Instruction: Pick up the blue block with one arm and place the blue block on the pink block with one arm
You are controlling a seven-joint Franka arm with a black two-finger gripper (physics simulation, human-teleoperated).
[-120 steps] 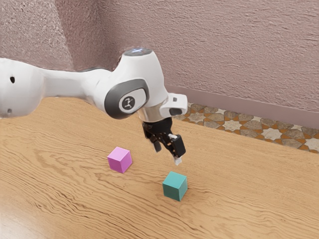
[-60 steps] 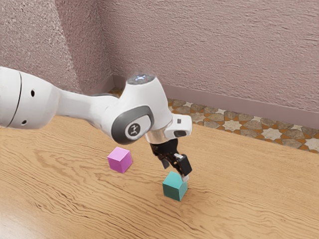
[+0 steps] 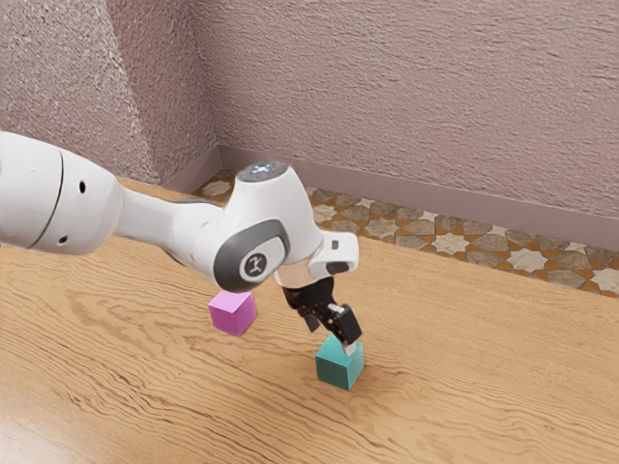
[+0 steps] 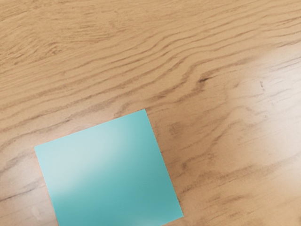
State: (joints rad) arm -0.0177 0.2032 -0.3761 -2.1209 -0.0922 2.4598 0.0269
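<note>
The blue block [image 3: 338, 365], a teal-blue cube, sits on the wooden table [image 3: 464, 387]. In the wrist view its top face [image 4: 108, 174] lies right under my hand. My black gripper [image 3: 335, 334] hangs just above the cube's top, pointing down, with its fingers open and nothing between them. The far fingertip [image 3: 350, 339] is level with the cube's upper back edge. The pink block [image 3: 233, 313] rests on the table toward the exterior view's left of the blue one, just below my arm's wrist-end joint in that view.
The table's far edge runs behind the blocks, with a patterned tile floor [image 3: 455, 237] and a textured wall [image 3: 435, 97] beyond. Bare wood lies around both cubes.
My hand has come down and slightly toward the exterior view's left, from well above the table to just over the blue block. Both blocks stayed put.
</note>
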